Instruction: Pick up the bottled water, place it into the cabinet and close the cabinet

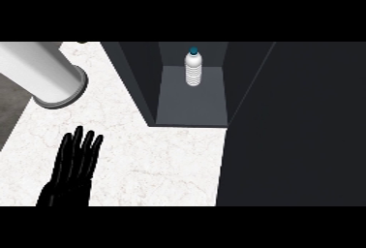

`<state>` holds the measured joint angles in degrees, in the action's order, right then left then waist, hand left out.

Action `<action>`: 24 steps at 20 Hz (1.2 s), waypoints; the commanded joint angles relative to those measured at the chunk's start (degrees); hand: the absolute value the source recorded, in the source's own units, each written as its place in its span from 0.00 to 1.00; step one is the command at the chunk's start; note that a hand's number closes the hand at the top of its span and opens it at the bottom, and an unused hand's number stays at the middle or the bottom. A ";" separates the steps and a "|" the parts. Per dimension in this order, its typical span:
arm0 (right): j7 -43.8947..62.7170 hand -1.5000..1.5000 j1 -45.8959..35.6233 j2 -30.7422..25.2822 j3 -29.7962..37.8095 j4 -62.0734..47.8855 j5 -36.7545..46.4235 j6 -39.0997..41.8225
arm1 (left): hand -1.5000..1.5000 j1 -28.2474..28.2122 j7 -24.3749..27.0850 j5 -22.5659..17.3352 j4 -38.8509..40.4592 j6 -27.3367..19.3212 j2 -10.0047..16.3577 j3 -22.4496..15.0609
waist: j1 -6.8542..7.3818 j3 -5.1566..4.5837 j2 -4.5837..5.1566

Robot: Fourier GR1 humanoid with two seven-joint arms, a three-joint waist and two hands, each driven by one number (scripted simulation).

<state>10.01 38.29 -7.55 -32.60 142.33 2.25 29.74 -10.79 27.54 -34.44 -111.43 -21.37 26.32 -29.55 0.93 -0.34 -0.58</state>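
A clear water bottle [192, 68] with a blue cap stands upright on the shelf inside the dark cabinet [190, 104], toward its back. The cabinet's front is open toward me, and a large dark panel [293, 126], apparently its door, fills the right side of the view. My left hand [71, 167] rests open at the lower left, fingers straight and pointing up, over the white marble counter [157, 160] and well apart from the bottle. No right hand shows anywhere.
A large white cylinder [43, 72] with a grey rim stands upright at the upper left of the counter. The counter's left edge runs diagonally beside a grey floor [10, 109].
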 commanded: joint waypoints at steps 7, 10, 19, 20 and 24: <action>12.54 1.00 -15.69 7.25 -16.01 2.92 11.08 -4.03 | 0.00 -5.13 1.21 -2.95 -1.87 4.41 3.91 4.10 | 0.58 -0.23 -0.26; 14.79 1.00 -21.41 7.29 -16.75 0.24 11.23 -7.03 | 0.00 -5.54 1.44 -4.09 -3.05 5.21 4.83 6.25 | 0.79 -0.28 -0.24; 17.11 1.00 -33.76 7.15 -15.39 -5.78 10.66 -12.61 | 0.00 -7.54 1.97 -6.24 -2.72 8.59 6.68 8.83 | 1.46 -0.30 0.21; 17.16 1.00 -34.05 7.12 -14.79 -6.16 9.94 -12.24 | 0.00 -7.44 2.31 -6.18 -2.03 8.92 6.43 8.68 | 1.64 -0.42 0.33; 17.29 1.00 -36.16 7.05 -14.14 -8.04 9.22 -12.04 | 0.00 -7.68 2.91 -6.44 -2.92 10.17 6.97 9.31 | 2.22 -0.40 0.51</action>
<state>25.05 8.12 -10.28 -42.51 139.94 6.64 26.68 -18.60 30.01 -40.30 -114.47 -12.40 32.78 -21.33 2.71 -0.69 -0.36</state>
